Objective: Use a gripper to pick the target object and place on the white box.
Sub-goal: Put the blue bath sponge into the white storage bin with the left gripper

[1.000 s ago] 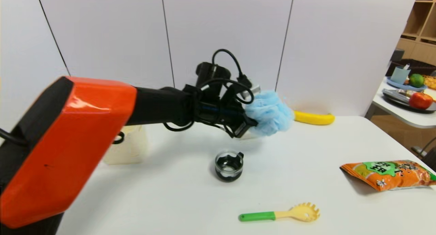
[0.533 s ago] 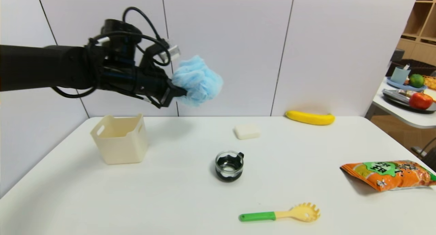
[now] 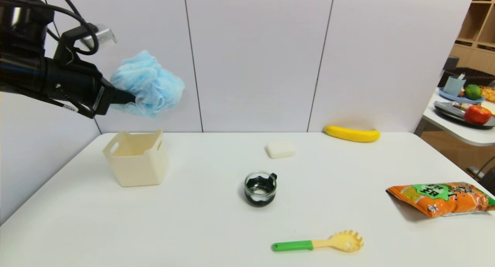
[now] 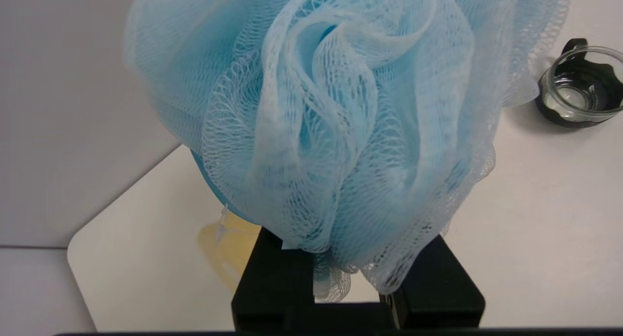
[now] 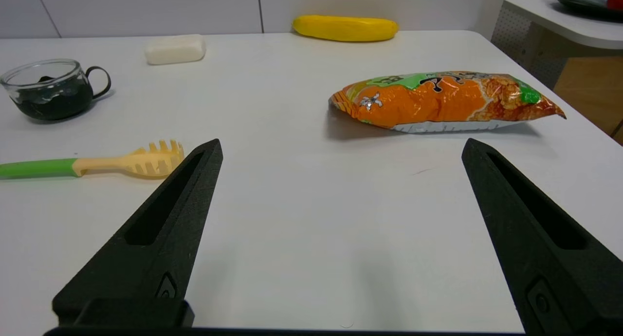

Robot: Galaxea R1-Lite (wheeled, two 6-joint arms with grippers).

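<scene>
The target object (image 3: 149, 84), a ruffled light-blue mesh pouf, hangs in the air at about ten o'clock in the head view, clamped by the left gripper (image 3: 123, 98), whose black fingers pinch its near edge. It is above the white box (image 3: 136, 163) and slightly toward one o'clock from it, clear of the rim and not touching it. In the left wrist view the pouf (image 4: 336, 126) fills most of the picture, its mesh bunched down between the two black fingertips (image 4: 272, 272), with the table (image 4: 535, 219) below. The white box stands upright on the table at about nine o'clock, its opening facing up and its handle slots showing near the rim. At the centre of the table sits a small glass cup (image 3: 260, 188) with a dark base; at twelve o'clock from it lies a white soap bar (image 3: 280, 149), and at about one o'clock, near the back wall, a banana (image 3: 352, 134). An orange snack bag (image 3: 441, 198) lies at three o'clock, and a pasta spoon (image 3: 317, 243) with a green handle at about five o'clock. The right gripper (image 5: 340, 190) hovers low over the table near the snack bag (image 5: 445, 101), its two fingers spread wide apart and holding nothing.
</scene>
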